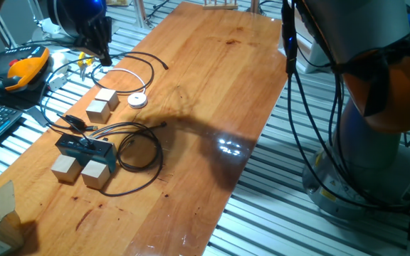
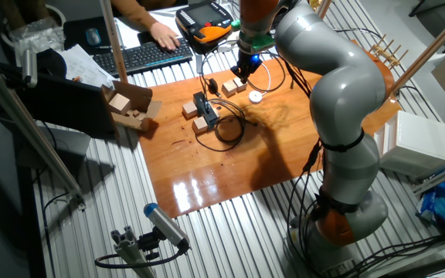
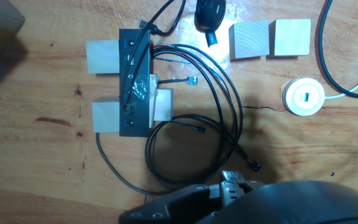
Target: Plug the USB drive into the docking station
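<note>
The docking station (image 1: 84, 147) (image 3: 135, 81) is a flat dark box on the wooden table, beside two pale cubes, with thin black cables plugged in. A small black oblong piece, seemingly the USB drive (image 3: 210, 15) (image 1: 73, 121), lies on the table between the station and two other cubes. My gripper (image 1: 104, 57) (image 2: 240, 76) hangs well above the table, over this group. In the hand view its fingers and blurred dark body (image 3: 241, 199) show at the bottom edge. Its jaws are shut and hold nothing.
Two cubes (image 3: 104, 56) (image 3: 107, 115) sit along one side of the station and two more (image 3: 250, 38) (image 3: 293, 37) lie beyond it. A round white puck (image 3: 303, 96) sits on a cable. Black cable loops (image 3: 191, 143) lie beside the station. A person's hand rests on a keyboard (image 2: 141, 54) past the table edge.
</note>
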`<state>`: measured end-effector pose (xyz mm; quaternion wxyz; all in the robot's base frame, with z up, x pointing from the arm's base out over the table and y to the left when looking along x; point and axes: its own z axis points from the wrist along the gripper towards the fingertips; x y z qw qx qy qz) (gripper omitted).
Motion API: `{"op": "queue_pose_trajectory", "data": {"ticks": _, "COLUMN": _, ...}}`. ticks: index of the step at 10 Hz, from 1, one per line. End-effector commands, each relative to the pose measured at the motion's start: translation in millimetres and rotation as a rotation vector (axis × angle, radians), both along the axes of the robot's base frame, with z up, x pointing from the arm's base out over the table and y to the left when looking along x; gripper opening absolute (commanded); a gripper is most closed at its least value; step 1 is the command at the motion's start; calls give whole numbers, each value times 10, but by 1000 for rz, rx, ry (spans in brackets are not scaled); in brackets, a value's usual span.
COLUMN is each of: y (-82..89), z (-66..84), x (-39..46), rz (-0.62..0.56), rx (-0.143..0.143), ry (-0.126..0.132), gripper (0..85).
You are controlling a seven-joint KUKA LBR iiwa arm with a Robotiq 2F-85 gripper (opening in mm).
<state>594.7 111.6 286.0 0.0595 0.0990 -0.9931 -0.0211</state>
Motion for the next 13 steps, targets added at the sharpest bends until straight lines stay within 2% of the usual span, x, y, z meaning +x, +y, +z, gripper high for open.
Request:
{"op": "queue_pose_trajectory", "data": {"ticks": 1, "y": -5, "z": 6, "x": 4, "rz": 0, "rx": -1, "ry": -5, "gripper": 0}}
{"op": "queue_pose_trajectory", "data": {"ticks": 9, "y": 51, "z": 22, "x": -4, "rz": -16, "rx": -20, "ry": 11, "gripper": 0}}
{"op": "queue_pose_trajectory", "data": {"ticks": 13, "y": 48, "z": 23, "x": -9, "rz": -12, "rx": -23, "ry": 3, "gripper": 0}}
